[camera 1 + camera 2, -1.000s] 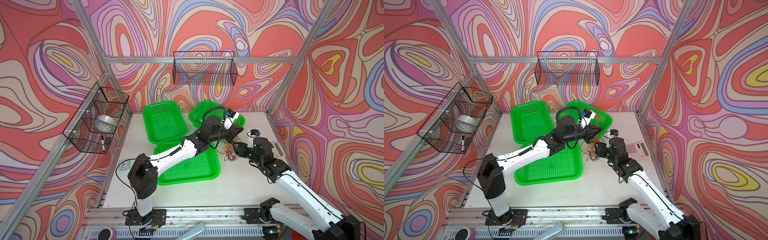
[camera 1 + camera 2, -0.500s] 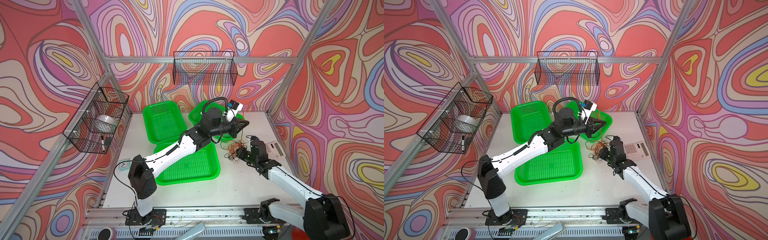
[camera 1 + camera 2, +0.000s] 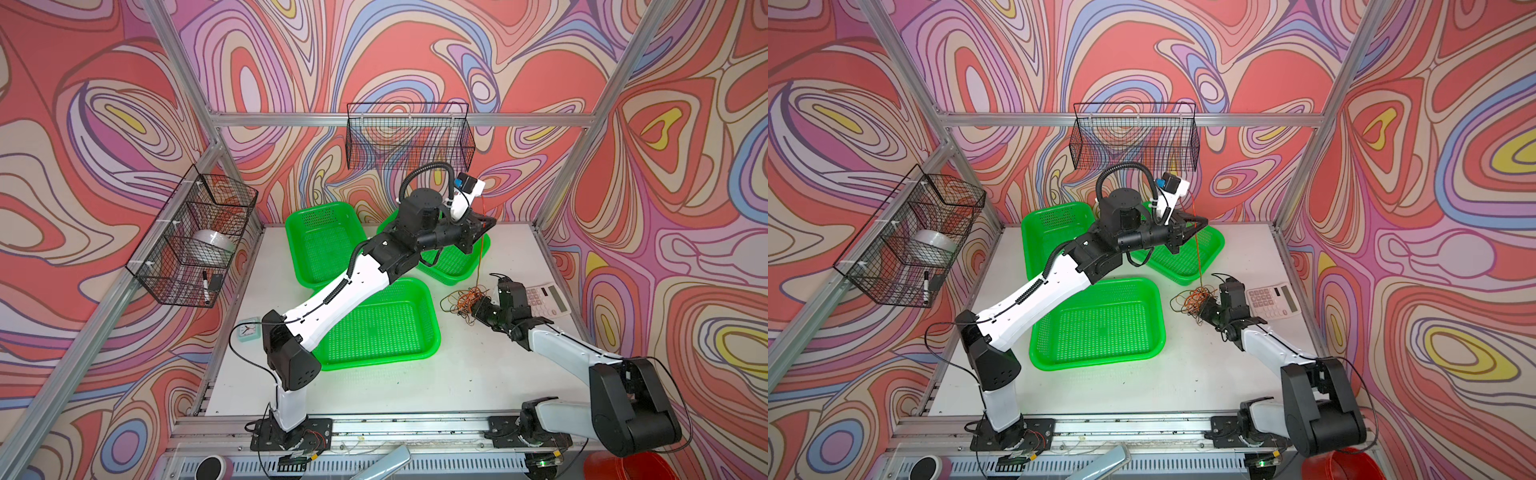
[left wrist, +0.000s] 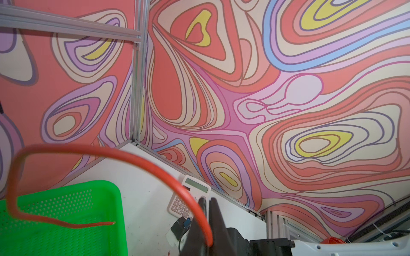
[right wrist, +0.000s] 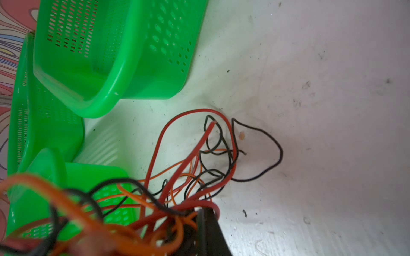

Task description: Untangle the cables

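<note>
The cables [image 3: 463, 301] [image 3: 1196, 301] are a loose tangle of orange, red and black wires on the white table, right of the front basket. My right gripper [image 3: 478, 309] [image 5: 199, 213] lies low on the table at the tangle. Its jaws are shut on a bunch of the cables [image 5: 168, 199]. My left gripper [image 3: 490, 220] [image 4: 207, 206] is raised over the back right basket and is shut on one orange cable [image 4: 133, 157]. That orange strand [image 3: 1198, 249] hangs taut from it down to the tangle. Its free end curls out past the fingers.
Three green baskets stand on the table: front [image 3: 432, 320], back left [image 3: 291, 232], back right [image 3: 453, 276]. A calculator [image 3: 544, 299] lies right of the tangle, close to the right gripper. A small clock [image 3: 248, 330] sits at the left edge. Wire baskets [image 3: 407, 137] hang on the walls.
My left gripper has risen with the orange cable, drawing a strand up out of the tangle. My right arm dropped to the table and closed on the tangle.
</note>
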